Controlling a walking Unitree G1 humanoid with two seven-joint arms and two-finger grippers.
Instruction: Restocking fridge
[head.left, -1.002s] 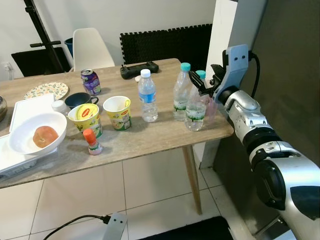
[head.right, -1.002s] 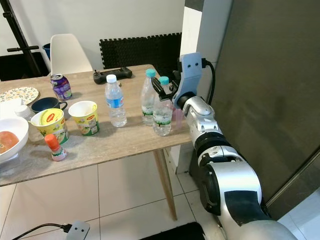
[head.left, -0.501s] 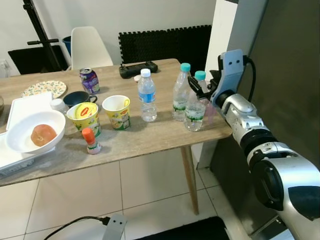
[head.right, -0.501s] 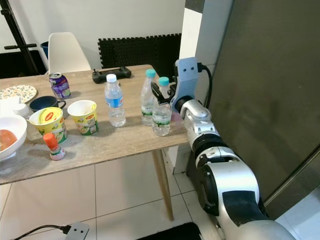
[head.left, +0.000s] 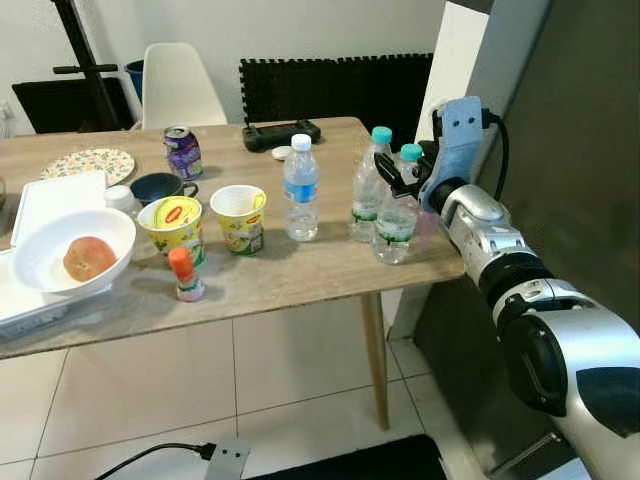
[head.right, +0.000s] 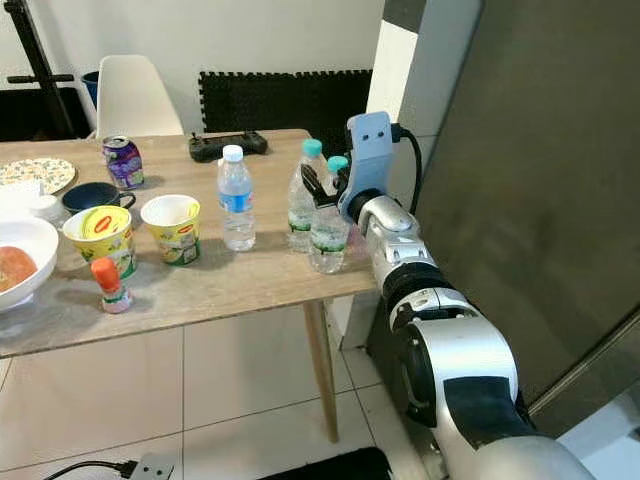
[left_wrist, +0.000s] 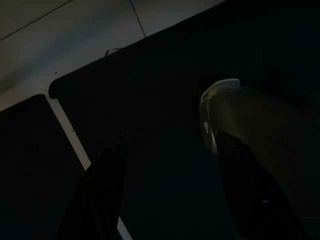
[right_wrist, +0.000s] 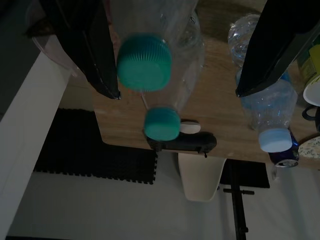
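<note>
- Far left of surface (head.left: 300, 275): bowl (head.left: 40, 270) with a fruit (head.left: 88, 257) in it, plate (head.left: 88, 164) behind, orange-capped bottle (head.left: 184, 275) near the front edge.
- Next along: two noodle cups (head.left: 240, 217), can (head.left: 183, 151), dark mug (head.left: 158, 187).
- Mid-surface: blue-cap bottle (head.left: 300, 190), upright, well apart from the arm. Controller (head.left: 281, 134) at the far edge, white chair (head.left: 178, 88) behind it.
- Right end: two teal-cap bottles, rear bottle (head.left: 368, 187) and front bottle (head.left: 397, 206), both upright, just beside each other near the surface corner.
- Right end effector (head.left: 392, 168): wide open, holding nothing, up at cap height of the front bottle.
- Step, as I read it: lining up a grasp on the front bottle to carry it to the fridge (head.left: 580, 150), the dark panel at far right. Next move calls for lowering the fingers to straddle the bottle body, then closing, without knocking the rear bottle.
- View differences: right wrist view shows the front bottle's cap (right_wrist: 144, 62) between the two fingers (right_wrist: 87, 45) but nearer one of them, so not centred; the head views can't show that. Head views give the full layout of the surface.
- Left wrist view: dark. Left end effector (left_wrist: 167, 192) fingers apart, empty, arm hanging idle over the floor.
</note>
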